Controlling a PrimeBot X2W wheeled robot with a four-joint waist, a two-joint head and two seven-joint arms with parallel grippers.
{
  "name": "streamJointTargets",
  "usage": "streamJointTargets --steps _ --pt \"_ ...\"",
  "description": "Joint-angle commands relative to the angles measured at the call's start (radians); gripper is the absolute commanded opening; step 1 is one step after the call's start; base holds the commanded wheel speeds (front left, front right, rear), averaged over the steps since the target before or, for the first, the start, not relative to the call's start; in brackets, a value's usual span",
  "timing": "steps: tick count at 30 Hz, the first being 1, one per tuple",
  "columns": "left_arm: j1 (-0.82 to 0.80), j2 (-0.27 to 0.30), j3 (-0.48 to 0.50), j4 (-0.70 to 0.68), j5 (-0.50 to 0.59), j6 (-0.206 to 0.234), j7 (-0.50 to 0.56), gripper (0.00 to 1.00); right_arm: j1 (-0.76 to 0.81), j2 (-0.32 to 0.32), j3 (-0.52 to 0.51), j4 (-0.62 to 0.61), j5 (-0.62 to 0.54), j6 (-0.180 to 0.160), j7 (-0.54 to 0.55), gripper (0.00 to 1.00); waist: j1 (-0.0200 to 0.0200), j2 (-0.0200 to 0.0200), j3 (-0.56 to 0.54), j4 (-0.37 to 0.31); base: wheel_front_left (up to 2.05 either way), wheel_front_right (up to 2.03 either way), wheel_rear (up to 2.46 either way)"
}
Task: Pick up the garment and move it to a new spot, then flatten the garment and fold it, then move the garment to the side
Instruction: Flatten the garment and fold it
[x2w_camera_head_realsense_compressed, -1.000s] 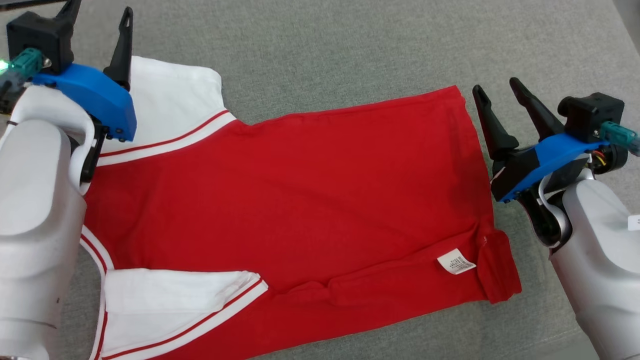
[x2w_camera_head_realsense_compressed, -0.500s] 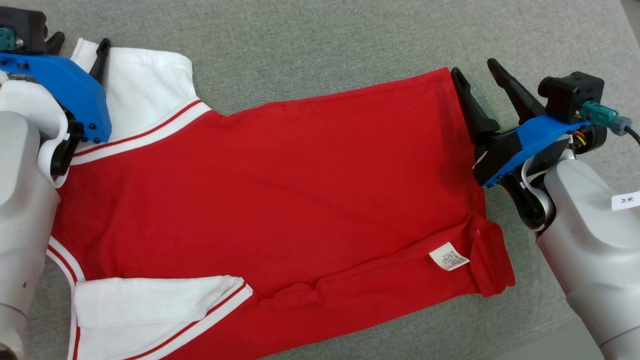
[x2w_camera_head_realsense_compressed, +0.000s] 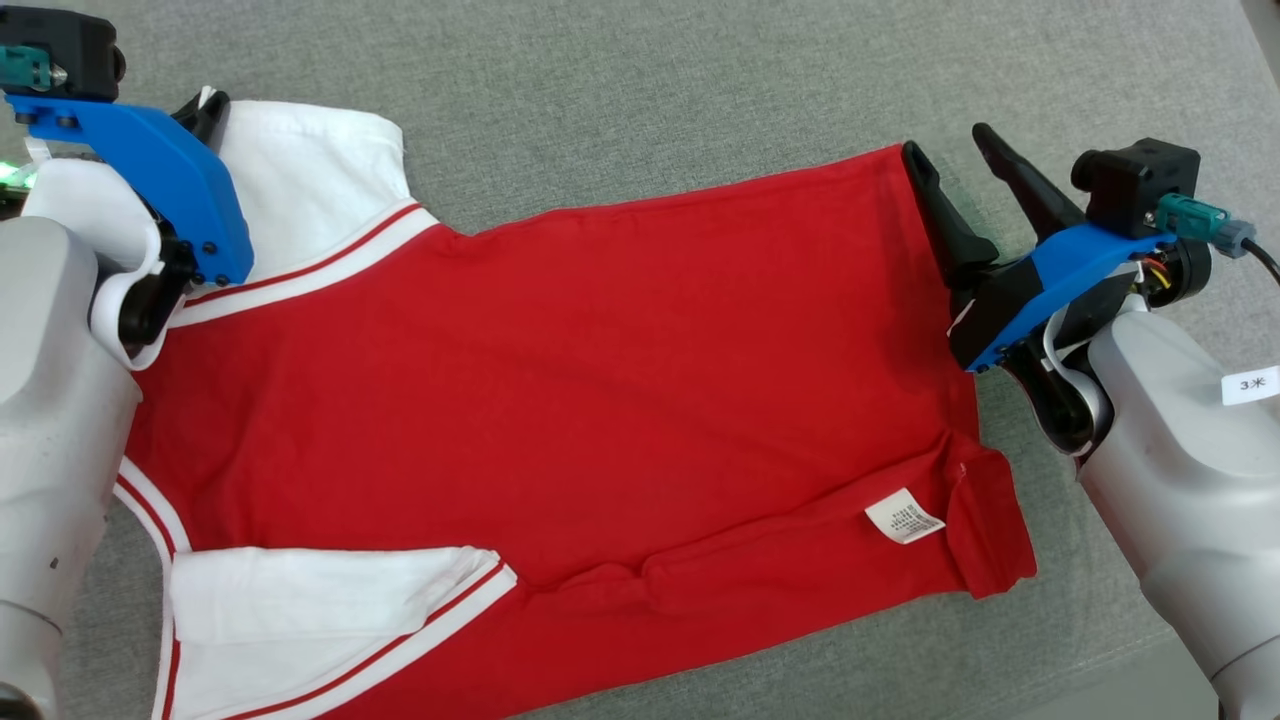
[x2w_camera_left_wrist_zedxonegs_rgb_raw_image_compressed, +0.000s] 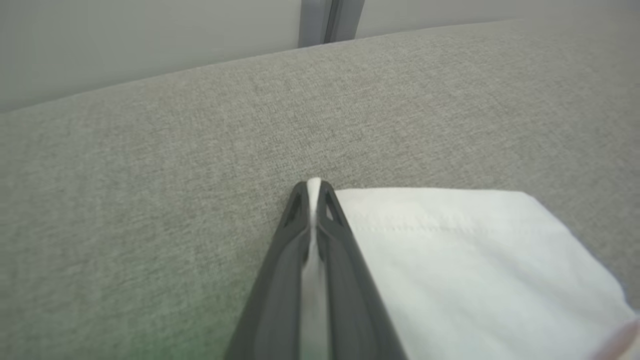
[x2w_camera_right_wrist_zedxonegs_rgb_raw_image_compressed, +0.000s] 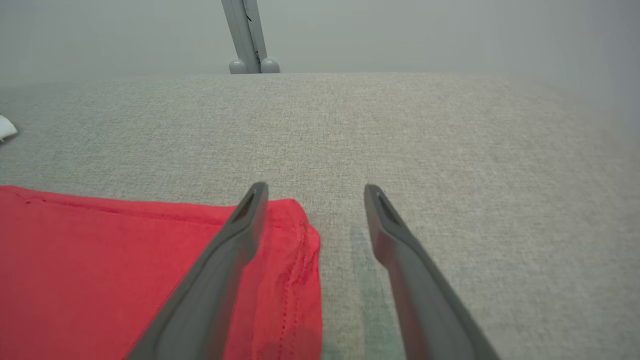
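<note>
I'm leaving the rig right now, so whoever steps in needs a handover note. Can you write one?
Left gripper: shut on a corner of the white sleeve.
Right gripper: open, one finger over the red hem corner, nothing gripped.
Garment: spread on the grey surface, near edge folded over by the label.
Done: laid out roughly flat.
To do: smooth, fold, move aside.

Red shirt (x2w_camera_head_realsense_compressed: 600, 380), white sleeves (x2w_camera_head_realsense_compressed: 310, 180) trimmed with thin red stripes, a white printed label (x2w_camera_head_realsense_compressed: 903, 516); the table (x2w_camera_head_realsense_compressed: 650, 90) is speckled grey weave.
</note>
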Motion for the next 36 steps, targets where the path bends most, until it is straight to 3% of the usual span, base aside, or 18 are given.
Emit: streamJointTargets --steps 1,20,21,22,23,36 --pt "0.013 0.001 -0.011 0.001 -0.006 -0.001 -0.014 0.00 -0.017 -0.008 0.010 0.006 0.016 0.000 0.006 1.00 0.0001 0.0000 -0.003 0.003 0.00 0.00 0.00" --pt "-0.063 -0.033 -0.134 -0.018 -0.017 -0.001 -0.182 0.00 -0.064 -0.024 0.160 0.106 0.147 0.000 0.135 1.00 0.0001 0.0000 -0.007 0.073 0.00 0.00 0.00" --pt "-0.065 -0.036 -0.139 -0.019 -0.020 -0.001 -0.187 0.00 -0.067 -0.024 0.171 0.115 0.150 0.000 0.146 0.84 0.0001 0.0000 -0.008 0.076 0.00 0.00 0.00" --pt "-0.066 -0.038 -0.143 -0.020 -0.023 -0.001 -0.195 0.00 -0.070 -0.023 0.181 0.118 0.155 0.000 0.149 0.24 0.0001 0.0000 -0.009 0.079 0.00 0.00 0.00" --pt "-0.067 -0.041 -0.148 -0.021 -0.024 -0.001 -0.203 0.00 -0.072 -0.024 0.183 0.121 0.161 0.000 0.143 0.00 0.0001 0.0000 -0.011 0.082 0.00 0.00 0.00" --pt "0.028 -0.067 -0.171 -0.065 -0.057 -0.001 -0.390 0.00 -0.023 -0.046 0.195 0.171 0.198 0.000 -0.008 0.00 0.0001 0.0000 -0.094 0.135 0.00 0.00 0.00"
